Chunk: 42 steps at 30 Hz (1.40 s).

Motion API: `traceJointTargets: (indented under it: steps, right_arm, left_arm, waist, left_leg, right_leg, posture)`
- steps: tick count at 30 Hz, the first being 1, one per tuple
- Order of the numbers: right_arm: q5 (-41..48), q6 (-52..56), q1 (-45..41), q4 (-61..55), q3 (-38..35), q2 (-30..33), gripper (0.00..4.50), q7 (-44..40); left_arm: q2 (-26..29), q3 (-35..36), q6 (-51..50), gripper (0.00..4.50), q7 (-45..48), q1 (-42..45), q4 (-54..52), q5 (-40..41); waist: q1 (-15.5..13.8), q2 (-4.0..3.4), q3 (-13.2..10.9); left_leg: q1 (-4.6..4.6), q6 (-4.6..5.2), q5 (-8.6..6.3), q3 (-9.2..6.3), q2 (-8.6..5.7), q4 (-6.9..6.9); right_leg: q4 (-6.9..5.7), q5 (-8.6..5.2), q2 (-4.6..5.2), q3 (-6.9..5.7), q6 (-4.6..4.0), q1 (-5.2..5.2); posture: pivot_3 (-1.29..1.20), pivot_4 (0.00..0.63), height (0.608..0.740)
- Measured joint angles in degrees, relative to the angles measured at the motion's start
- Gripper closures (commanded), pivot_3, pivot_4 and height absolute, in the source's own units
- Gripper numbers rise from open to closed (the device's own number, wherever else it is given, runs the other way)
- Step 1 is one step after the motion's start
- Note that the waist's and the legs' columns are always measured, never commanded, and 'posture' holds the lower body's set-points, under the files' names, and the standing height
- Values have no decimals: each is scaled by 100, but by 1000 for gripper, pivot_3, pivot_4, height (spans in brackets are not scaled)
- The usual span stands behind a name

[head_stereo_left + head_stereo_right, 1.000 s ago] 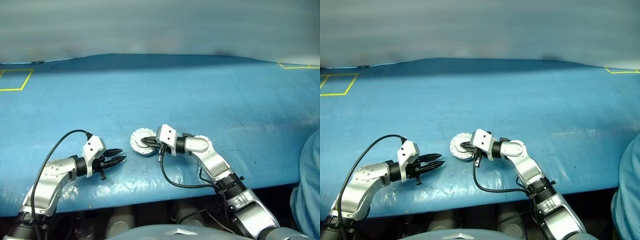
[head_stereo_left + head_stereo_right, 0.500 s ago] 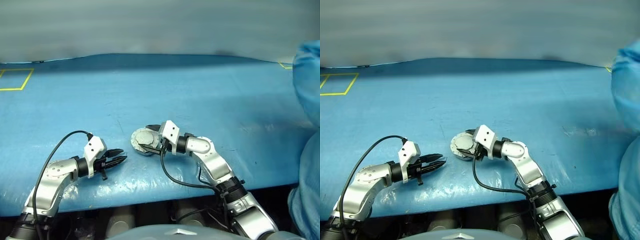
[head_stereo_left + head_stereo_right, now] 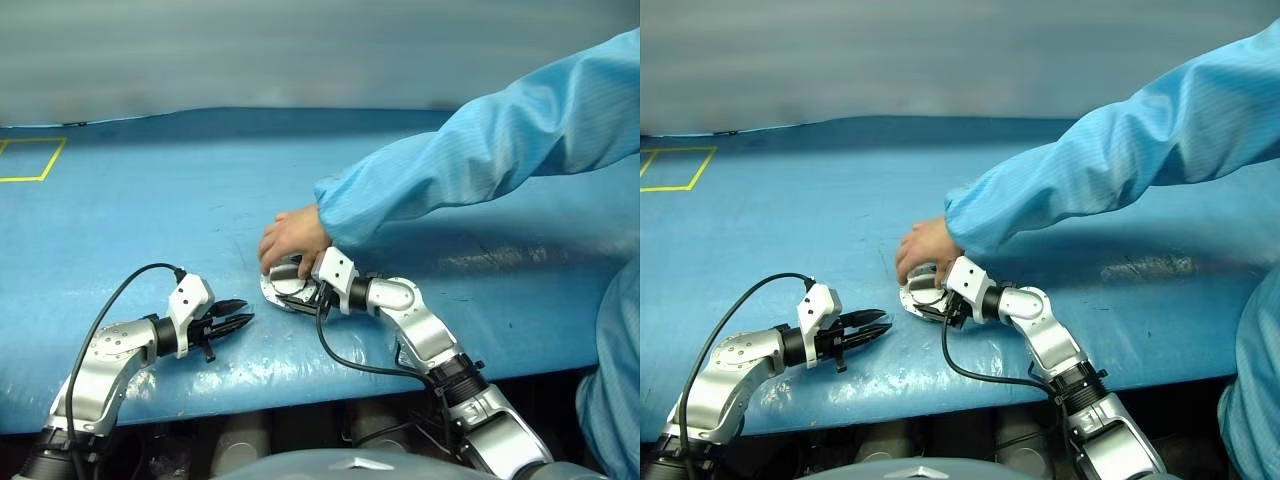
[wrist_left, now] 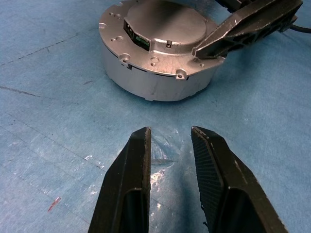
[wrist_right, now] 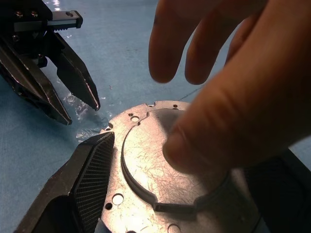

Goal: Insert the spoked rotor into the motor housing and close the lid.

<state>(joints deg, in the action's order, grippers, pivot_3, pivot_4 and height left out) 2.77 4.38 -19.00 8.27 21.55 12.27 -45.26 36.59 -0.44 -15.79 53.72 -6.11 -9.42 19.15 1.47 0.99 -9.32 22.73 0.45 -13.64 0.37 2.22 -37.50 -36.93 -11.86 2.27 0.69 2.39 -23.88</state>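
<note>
The motor housing [image 4: 155, 80], a short silver cup, stands on the blue table just in front of me. The lid [image 4: 165, 26] sits on top of it, plain pale face up. The spoked rotor is hidden. My right gripper [image 3: 303, 287] is open, with one finger [image 5: 95, 167] lying along the lid's edge and the other on the far side. A person's hand [image 3: 292, 238] hovers over the lid [image 5: 146, 165], fingertips close to it. My left gripper [image 3: 240, 312] is open and empty, low over the table a short way left of the housing [image 3: 283, 292].
The person's blue sleeve [image 3: 470, 150] crosses the table from the right, above my right arm. More blue clothing [image 3: 612, 380] stands at the right edge. A yellow tape square [image 3: 30, 160] marks the far left. A black cable [image 3: 345, 360] loops below the right gripper.
My right gripper has opened from shut over the housing's top. A person's arm has come in from the right, and the hand now hangs over the lid. The left arm has kept still.
</note>
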Motion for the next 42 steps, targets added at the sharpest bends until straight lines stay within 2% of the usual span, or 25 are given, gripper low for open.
traceJointTargets:
  steps: [22,28,35,42]
  right_arm:
    - [334,260,2,112,-130,-155,328,-139]
    - [1054,612,49,-120,-525,-472,328,-197]
    - [1235,634,25,-230,-659,-478,328,-140]
    - [1894,740,30,-1025,-913,-559,328,-300]
  left_arm:
    - [-34,0,1,3085,-108,-68,0,-1]
    - [-35,0,2,3085,-111,-64,0,-1]
    - [-34,1,3,3085,-113,-66,0,0]
    - [-35,4,5,3085,-115,-68,0,2]
  waist:
    - [-2,0,0]
    - [-2,-1,-1]
    - [-5,-1,-1]
    - [-7,-2,-2]
  left_leg:
    - [1,0,0,-1,0,1]
    - [4,0,0,-1,2,5]
    - [10,0,0,0,1,9]
    - [21,0,0,1,2,16]
  right_leg:
    - [2,-1,1,0,-1,0]
    - [1,-1,0,1,-1,-6]
    - [3,-1,1,1,-2,-13]
    - [2,-1,-1,1,-2,-28]
  posture:
    - [0,150,740]
    - [0,150,740]
    - [0,150,740]
    - [0,150,740]
